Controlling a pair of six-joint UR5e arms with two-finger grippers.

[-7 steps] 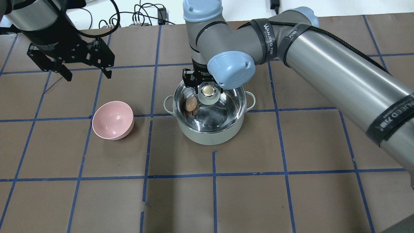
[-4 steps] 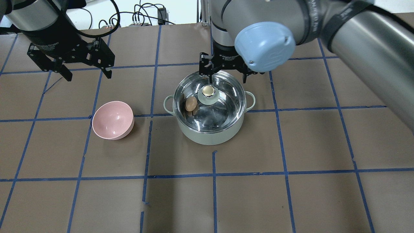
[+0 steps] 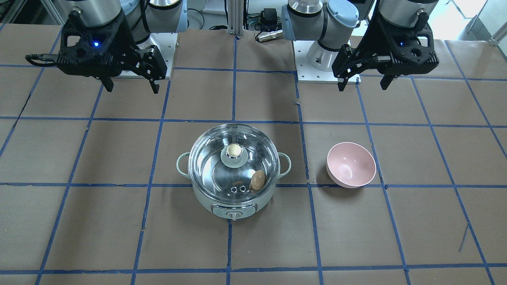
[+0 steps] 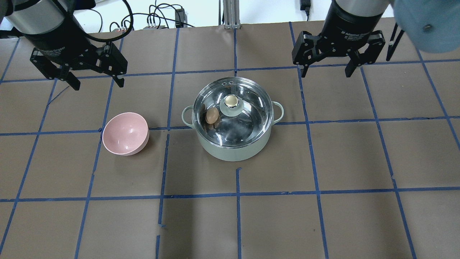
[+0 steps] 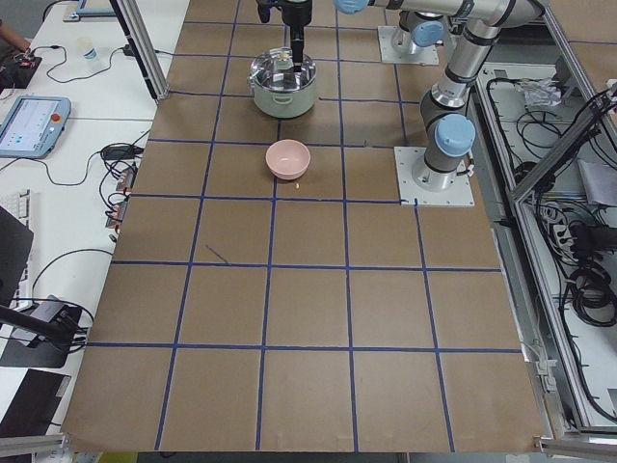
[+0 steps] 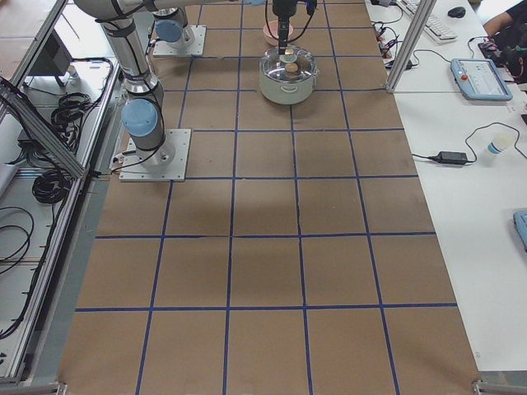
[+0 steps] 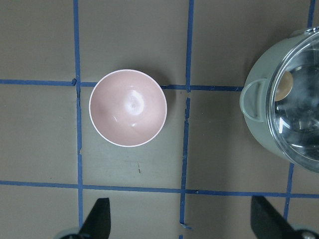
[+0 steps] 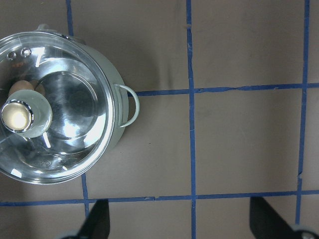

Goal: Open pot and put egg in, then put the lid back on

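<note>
The pale mint-green pot stands at the table's middle, and it also shows in the front view. The clear glass lid sits on it, with its cream knob at the centre. The brown egg lies inside the pot under the lid, left of the knob, and also shows in the front view. My right gripper is open and empty, behind and to the right of the pot. My left gripper is open and empty at the back left, behind the pink bowl.
A pink bowl stands empty to the left of the pot, and it also shows in the left wrist view. Blue tape lines grid the brown table. Cables lie along the far edge.
My right gripper has drawn away from the lid knob, up and to the back right, leaving the lid on the pot. The left arm, egg and bowl have not moved.
</note>
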